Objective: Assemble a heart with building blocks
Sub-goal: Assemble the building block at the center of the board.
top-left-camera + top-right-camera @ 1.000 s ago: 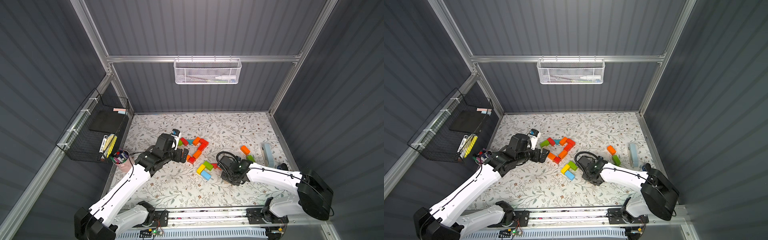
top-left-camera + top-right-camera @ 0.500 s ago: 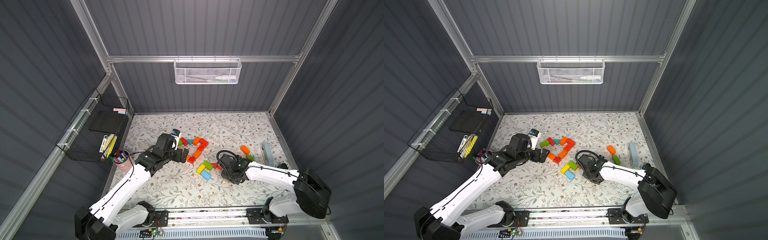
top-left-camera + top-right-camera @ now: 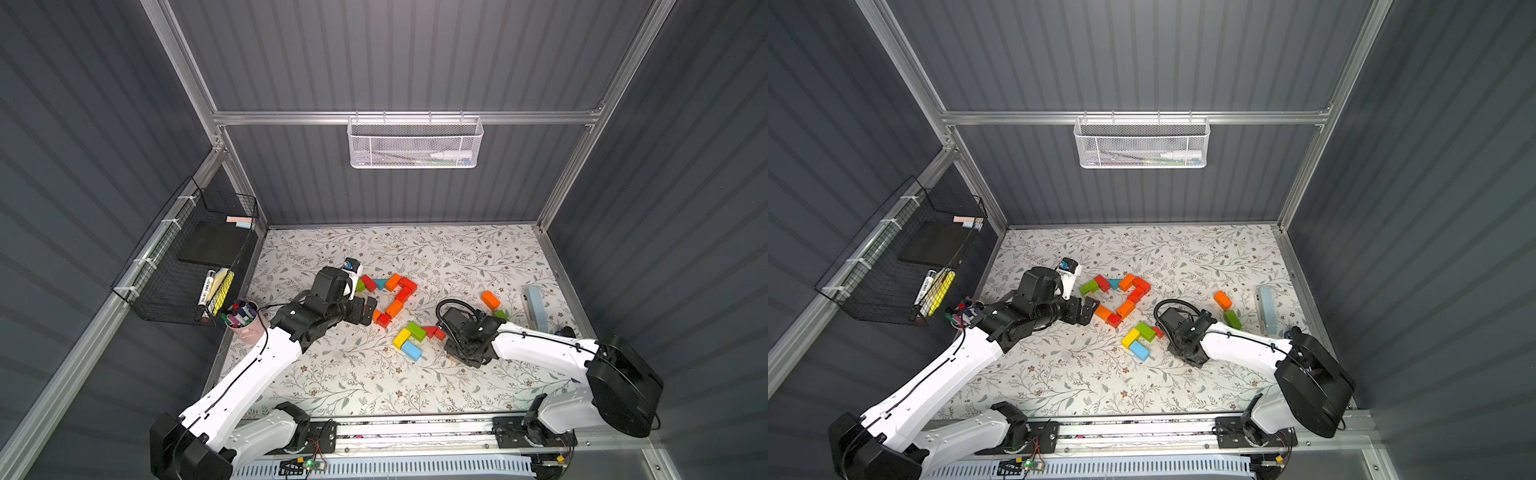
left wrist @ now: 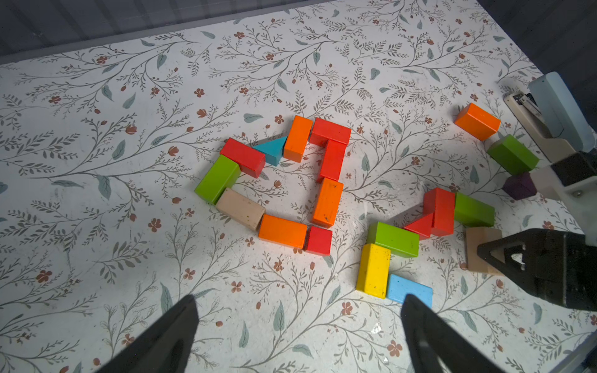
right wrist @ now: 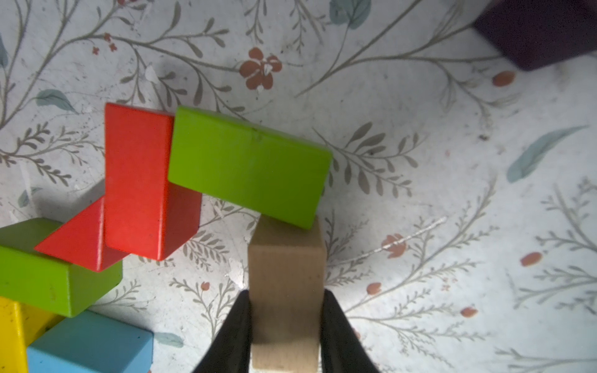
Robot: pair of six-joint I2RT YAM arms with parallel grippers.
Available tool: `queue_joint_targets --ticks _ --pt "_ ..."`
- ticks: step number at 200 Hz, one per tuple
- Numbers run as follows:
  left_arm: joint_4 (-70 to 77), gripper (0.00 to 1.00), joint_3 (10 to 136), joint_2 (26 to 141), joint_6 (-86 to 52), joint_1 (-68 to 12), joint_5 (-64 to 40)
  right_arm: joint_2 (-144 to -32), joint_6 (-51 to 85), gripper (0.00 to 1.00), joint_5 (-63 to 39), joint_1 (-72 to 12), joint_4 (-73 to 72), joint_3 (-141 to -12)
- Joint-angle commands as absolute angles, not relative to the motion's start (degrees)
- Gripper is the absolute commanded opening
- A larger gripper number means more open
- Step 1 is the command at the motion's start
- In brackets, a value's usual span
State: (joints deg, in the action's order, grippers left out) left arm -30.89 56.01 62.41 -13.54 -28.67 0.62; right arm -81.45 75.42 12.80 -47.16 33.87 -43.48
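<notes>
1. the right gripper is closed narrowly on one end of a tan block, to the right of the yellow block.
2. the tan block's free end sits against the long side of a green block; i cannot tell whether the tan block rests on the mat.
3. that green block touches a red block, which touches a red wedge. the wedge meets a second green block, which touches the yellow block.
4. a blue block touches the yellow block on its near right side.
5. the left gripper is spread wide and empty. it hovers left of and behind the yellow block.
6. a ring of ten touching blocks lies just behind the yellow block, apart from it and just beside the left gripper.
7. an orange block, a third green block and a purple block lie well right of and behind the yellow block.
8. a stapler lies farther right of the yellow block, and a cup of markers stands far to its left.
</notes>
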Motion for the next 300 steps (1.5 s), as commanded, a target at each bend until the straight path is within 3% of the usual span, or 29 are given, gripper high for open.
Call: queue_joint_targets --ticks 1,95,161,300 --pt "-31.6 0.99 56.2 62.6 -14.1 -28.3 0.1 -81.6 76.9 0.27 14.3 -46.8 34.5 -43.2" --pt "-31.5 0.99 56.2 62.7 -14.2 -28.2 0.0 -82.3 76.0 0.33 14.2 -46.7 33.5 -43.6" --pt "-31.3 0.99 56.0 62.5 -14.2 -28.1 -0.3 -82.1 76.1 0.51 14.5 -46.7 33.6 -43.5" --pt "-31.3 0.99 56.1 62.5 -14.1 -28.0 -0.7 -81.4 74.5 0.38 15.3 -45.1 33.0 -43.1"
